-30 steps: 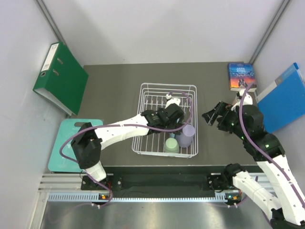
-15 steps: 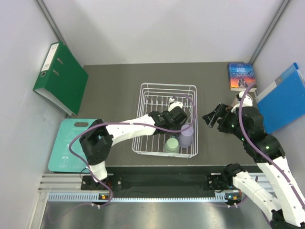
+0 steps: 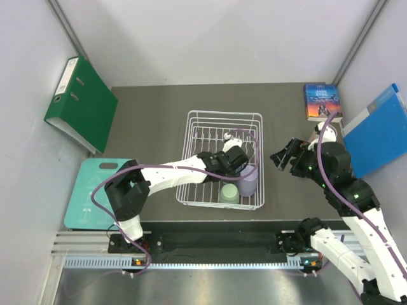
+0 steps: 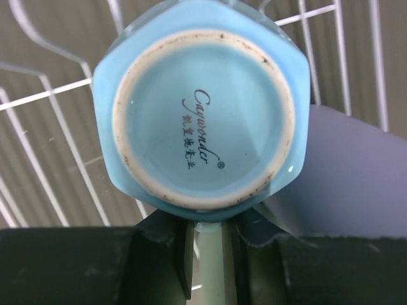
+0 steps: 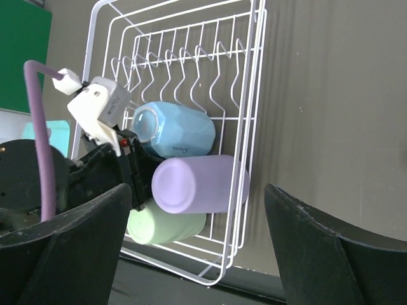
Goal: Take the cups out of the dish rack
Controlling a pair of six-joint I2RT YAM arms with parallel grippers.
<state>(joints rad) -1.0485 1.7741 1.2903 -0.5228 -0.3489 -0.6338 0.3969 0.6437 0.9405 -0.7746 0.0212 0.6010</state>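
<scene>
- Progress: early, by the look of it. Three cups sit in the dish rack (image 3: 205, 135): the light blue cup (image 4: 200, 121), lavender cup (image 5: 200, 184) and sage green cup (image 5: 166, 227). Another cup seems to show outside the rack, partly hidden behind the right gripper in the top view.
- Step in hand: the left gripper (image 4: 208, 232) is inside the rack at the light blue cup. Its jaws are clamped onto a thin pale strip at the cup's lower edge — probably the handle, though it is too cropped to be sure.
- The cup is not lifted yet. It sits in the rack, touching the lavender cup.
- The right gripper (image 3: 284, 152) hovers over the dark table (image 3: 146, 121) just right of the rack, with its jaws spread wide and nothing in them.
- Left to do: lift out the blue cup, then the lavender and sage green ones.
- Top view: the left wrist covers the blue cup, so of the three only the lavender and green cups show, in the rack's near right corner.
- Right wrist view: the only one with all three cups in a row — blue, lavender, green — plus the tines behind them.
- Left wrist view: the only one showing the grip itself and the maker's stamp on the blue cup's base. The green cup cannot be made out there.
</scene>
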